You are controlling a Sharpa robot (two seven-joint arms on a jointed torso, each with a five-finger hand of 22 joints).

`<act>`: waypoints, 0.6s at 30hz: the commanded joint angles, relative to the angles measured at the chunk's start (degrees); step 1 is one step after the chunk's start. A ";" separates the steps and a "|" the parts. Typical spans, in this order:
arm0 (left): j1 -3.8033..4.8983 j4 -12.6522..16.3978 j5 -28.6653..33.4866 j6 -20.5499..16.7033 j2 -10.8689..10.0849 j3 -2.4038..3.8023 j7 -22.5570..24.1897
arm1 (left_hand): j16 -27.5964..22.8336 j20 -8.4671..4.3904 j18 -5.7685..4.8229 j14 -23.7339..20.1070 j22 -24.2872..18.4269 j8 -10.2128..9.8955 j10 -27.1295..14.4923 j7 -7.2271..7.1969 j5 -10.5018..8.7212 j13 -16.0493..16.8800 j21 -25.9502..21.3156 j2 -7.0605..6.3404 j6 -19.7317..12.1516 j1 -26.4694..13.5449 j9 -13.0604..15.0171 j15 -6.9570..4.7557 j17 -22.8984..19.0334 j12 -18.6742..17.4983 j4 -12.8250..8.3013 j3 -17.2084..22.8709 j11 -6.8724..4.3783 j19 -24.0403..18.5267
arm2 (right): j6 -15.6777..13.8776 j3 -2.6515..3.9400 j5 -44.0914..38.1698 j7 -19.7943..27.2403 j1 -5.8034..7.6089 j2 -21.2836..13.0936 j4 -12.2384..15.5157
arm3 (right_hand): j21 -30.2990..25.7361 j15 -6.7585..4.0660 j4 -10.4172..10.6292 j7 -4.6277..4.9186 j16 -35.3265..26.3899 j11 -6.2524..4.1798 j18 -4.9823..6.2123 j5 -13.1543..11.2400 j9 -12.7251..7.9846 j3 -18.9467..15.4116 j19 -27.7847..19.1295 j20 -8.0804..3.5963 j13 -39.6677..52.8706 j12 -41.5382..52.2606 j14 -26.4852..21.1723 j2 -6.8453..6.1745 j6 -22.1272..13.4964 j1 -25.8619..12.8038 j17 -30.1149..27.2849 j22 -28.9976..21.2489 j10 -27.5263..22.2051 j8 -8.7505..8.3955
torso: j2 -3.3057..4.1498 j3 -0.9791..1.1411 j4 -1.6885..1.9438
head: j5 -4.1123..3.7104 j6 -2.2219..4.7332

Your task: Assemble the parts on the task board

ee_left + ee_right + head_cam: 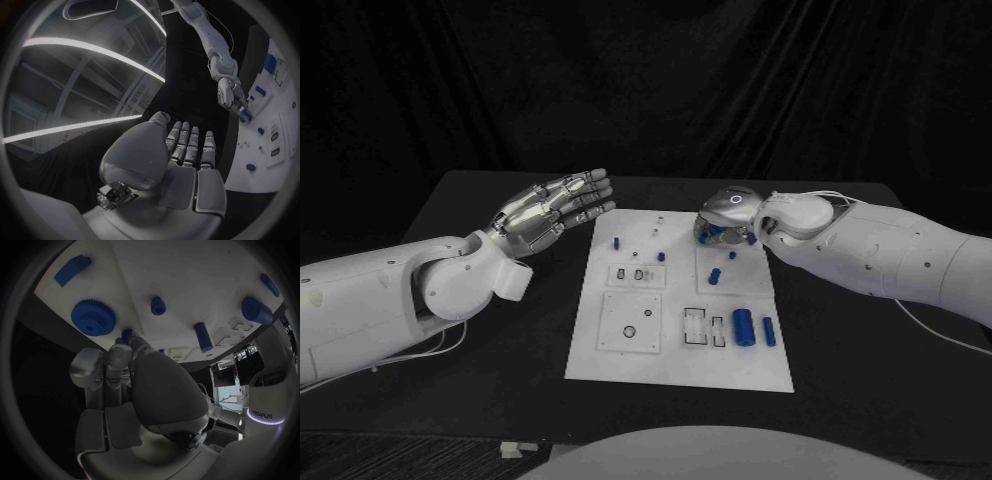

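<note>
Right robot hand pinching small blue peg

We see a black, matte table carrying the things. Directly on it, near its middle, lies the flat white rectangular task board, its long side running away from us.

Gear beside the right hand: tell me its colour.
Blue. The gear shows best in the right wrist view, toothed rim clear against the white board.
</note>
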 commanded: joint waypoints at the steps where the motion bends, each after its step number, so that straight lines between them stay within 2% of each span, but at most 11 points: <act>1: 0.00 0.13 0.03 -0.09 -0.12 0.06 0.77 | -0.29 0.23 0.57 -0.59 -0.04 0.33 -0.31 0.07 0.36 -0.03 -0.51 -0.12 0.54 0.76 0.07 0.30 -0.18 0.26 -0.21 0.70 0.38 -0.48 | -3.44 0.02 0.51 0.02 0.43 -0.50 1.15 | 0.13 -0.21 0.16 0.21 0.05 -0.07 -1.13 -0.34 0.26 0.38 -0.26 -0.06 0.07 -0.04 0.17 0.49 0.43 0.27 0.30 0.15 0.70 0.29 | -0.03 -0.01 0.00 | 0.08 0.33; 4: 0.00 0.32 0.04 -1.06 -0.40 0.05 1.31 | -1.84 -0.02 0.56 -2.46 -0.18 0.23 -1.43 0.01 0.25 -0.20 -1.00 -0.55 0.09 0.21 0.00 0.10 -0.74 -0.35 0.17 1.09 0.16 -1.36 | -3.43 0.02 0.83 -0.34 1.72 -0.94 2.49 | 0.20 -0.16 0.28 0.27 0.12 0.01 -1.16 -0.37 0.38 0.50 -0.24 -0.02 0.06 -0.16 0.20 0.24 0.53 0.00 0.45 0.30 0.84 0.32 | -0.02 0.00 -0.02 | 0.39 0.43; 5: 0.00 0.46 0.04 -1.27 -0.53 0.05 1.60 | -3.01 0.00 0.53 -3.71 -0.17 0.09 -3.12 -0.27 -2.43 -0.44 -1.14 0.09 -0.38 -2.96 -0.06 0.06 -1.27 -2.33 1.57 0.14 -0.11 -1.61 | -3.37 0.02 1.07 -0.52 2.33 -1.09 3.03 | 0.21 -0.13 0.34 0.30 0.15 0.06 -1.17 -0.42 0.43 0.55 -0.24 0.00 0.05 -0.26 0.22 0.05 0.50 -0.16 0.51 0.35 0.88 0.29 | -0.01 0.00 0.00 | 0.44 0.47; 7: 0.01 0.87 0.04 -1.67 -0.82 0.06 2.31 | -3.83 0.05 0.55 -4.47 -0.15 -0.09 -4.33 -0.60 -6.93 -0.64 -1.18 1.27 -0.92 -7.17 -0.13 0.20 -1.66 -3.99 1.68 -1.47 -0.54 -1.68 | -3.18 0.02 1.97 -0.85 3.56 -1.29 3.94 | 0.27 -0.10 0.39 0.27 0.05 0.05 -1.19 -0.48 0.49 0.70 -0.22 0.04 0.03 -0.41 0.20 -0.15 0.39 -0.29 0.38 0.50 0.88 0.20 | -0.01 0.00 0.01 | 0.47 0.56; 9: 0.02 1.46 0.04 -2.37 -1.11 0.06 3.28 | -6.86 -0.01 0.58 -6.92 -0.27 -1.10 -6.69 -1.62 -12.95 -0.98 -1.54 1.85 -3.55 -11.35 -0.44 0.02 -2.60 -7.46 1.65 -3.68 -1.16 -2.37 | -2.80 0.02 3.33 -1.31 4.89 -1.54 4.89 | 0.36 -0.10 0.42 0.25 0.03 0.03 -1.23 -0.46 0.51 0.84 -0.20 0.07 0.02 -0.53 0.19 -0.21 0.31 -0.32 0.37 0.69 0.85 0.14 | -0.03 -0.01 -0.01 | 0.64 0.67; 10: 0.04 1.76 0.04 -2.78 -1.22 0.06 3.74 | -9.83 -0.18 0.61 -9.14 -0.41 -2.20 -8.66 -2.85 -17.57 -1.27 -1.95 1.94 -6.25 -13.85 -0.71 -0.28 -3.21 -10.54 1.48 -5.65 -1.77 -3.27 | -2.58 0.02 3.88 -1.55 5.49 -1.64 5.26 | 0.41 -0.09 0.43 0.26 0.10 0.04 -1.24 -0.45 0.52 0.88 -0.18 0.07 0.01 -0.56 0.21 -0.23 0.28 -0.33 0.50 0.77 0.84 0.12 | -0.04 -0.01 -0.01 | 0.80 0.70; 11: 0.05 1.93 0.04 -3.08 -1.28 0.06 4.03 | -10.44 -0.26 0.63 -9.56 -0.44 -2.42 -9.09 -3.05 -18.34 -1.33 -2.05 2.03 -6.69 -14.41 -0.74 -0.43 -3.30 -11.23 1.57 -6.20 -1.94 -3.54 | -2.45 0.02 4.15 -1.70 5.82 -1.67 5.43 | 0.46 -0.08 0.46 0.30 0.09 0.09 -1.26 -0.45 0.54 0.97 -0.17 0.08 0.00 -0.64 0.21 -0.28 0.21 -0.39 0.51 0.89 0.81 0.06 | -0.05 0.00 -0.01 | 0.97 0.67; 12: 0.07 2.14 0.04 -3.51 -1.35 0.06 4.43 | -12.42 -0.67 0.68 -10.89 -0.65 -3.09 -10.61 -3.62 -20.83 -1.52 -2.62 2.17 -8.11 -15.15 -0.87 -1.10 -3.59 -13.50 1.57 -7.55 -2.75 -4.83 | -2.30 0.02 4.44 -1.88 6.24 -1.66 5.54 | 0.49 -0.05 0.50 0.33 0.04 0.14 -1.27 -0.46 0.56 1.10 -0.18 0.10 -0.01 -0.76 0.19 -0.36 0.11 -0.46 0.45 0.97 0.76 -0.01 | -0.08 -0.03 -0.02 | 1.09 0.63; 13: 0.09 2.31 0.04 -3.95 -1.40 0.06 4.81 | -13.41 -0.86 0.67 -11.44 -0.77 -3.37 -11.27 -3.85 -21.50 -1.62 -2.93 2.18 -8.73 -15.12 -0.94 -1.41 -3.76 -14.48 1.51 -8.04 -3.18 -5.51 | -2.19 0.02 4.68 -2.03 6.60 -1.60 5.56 | 0.49 -0.04 0.53 0.34 0.04 0.14 -1.27 -0.48 0.57 1.19 -0.20 0.12 -0.01 -0.86 0.19 -0.45 0.02 -0.50 0.47 1.00 0.70 -0.08 | -0.09 -0.05 0.01 | 1.21 0.53; 14: 0.12 2.45 0.04 -4.41 -1.45 0.06 5.16 | -15.29 -1.47 0.63 -12.35 -1.09 -3.96 -12.72 -4.56 -22.01 -1.85 -3.70 2.24 -10.14 -14.81 -1.08 -1.93 -4.10 -16.62 1.46 -8.86 -4.40 -7.09 | -2.05 0.02 4.88 -2.17 6.91 -1.51 5.53 | 0.49 -0.04 0.53 0.34 0.04 0.14 -1.27 -0.48 0.57 1.19 -0.20 0.12 -0.01 -0.86 0.19 -0.45 0.02 -0.50 0.47 1.00 0.70 -0.08 | -0.09 -0.08 0.06 | 1.30 0.29; 18: 0.39 2.80 0.04 -6.98 -1.56 0.07 6.48 | -18.63 -3.46 0.63 -13.16 -1.65 -4.93 -15.49 -6.37 -21.69 -2.35 -4.94 2.54 -12.79 -13.50 -1.34 -4.16 -4.82 -20.84 1.45 -10.38 -7.19 -9.53 | -1.10 0.02 5.40 -2.79 7.87 -0.99 5.09 | 0.63 0.00 0.58 0.38 0.00 0.20 -1.32 -0.43 0.62 1.40 -0.18 0.15 -0.02 -1.05 0.16 -0.62 -0.09 -0.60 0.47 1.30 0.61 -0.17 | 0.11 -0.03 0.26 | 1.68 0.04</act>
